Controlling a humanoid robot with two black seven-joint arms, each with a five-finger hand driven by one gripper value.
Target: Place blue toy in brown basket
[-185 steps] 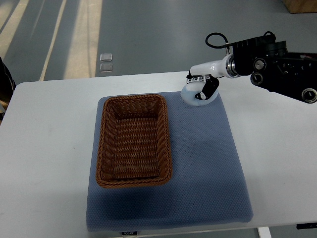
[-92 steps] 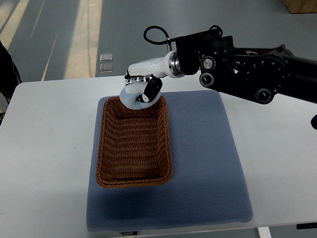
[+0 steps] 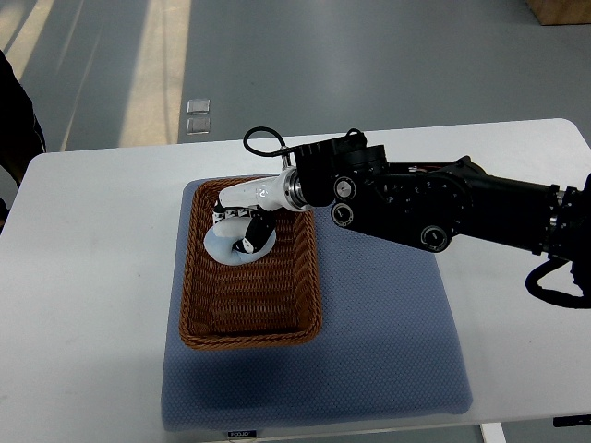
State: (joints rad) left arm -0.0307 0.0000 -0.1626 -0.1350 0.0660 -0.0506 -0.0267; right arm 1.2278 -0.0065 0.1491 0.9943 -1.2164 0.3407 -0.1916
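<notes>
A pale blue toy is held in my right hand, whose white and black fingers are curled round it. Hand and toy hang over the far half of the brown wicker basket, inside its rim. The black right arm reaches in from the right edge, crossing above the mat. I cannot tell whether the toy touches the basket floor. The left arm does not show.
The basket stands on the left side of a blue-grey mat that lies on a white table. A dark shape of a person shows at the left edge beyond the table.
My right hand has carried the toy from the mat's far right corner leftward to the basket's far rim, then nearer and lower into the basket. The arm now stretches further across the mat.
</notes>
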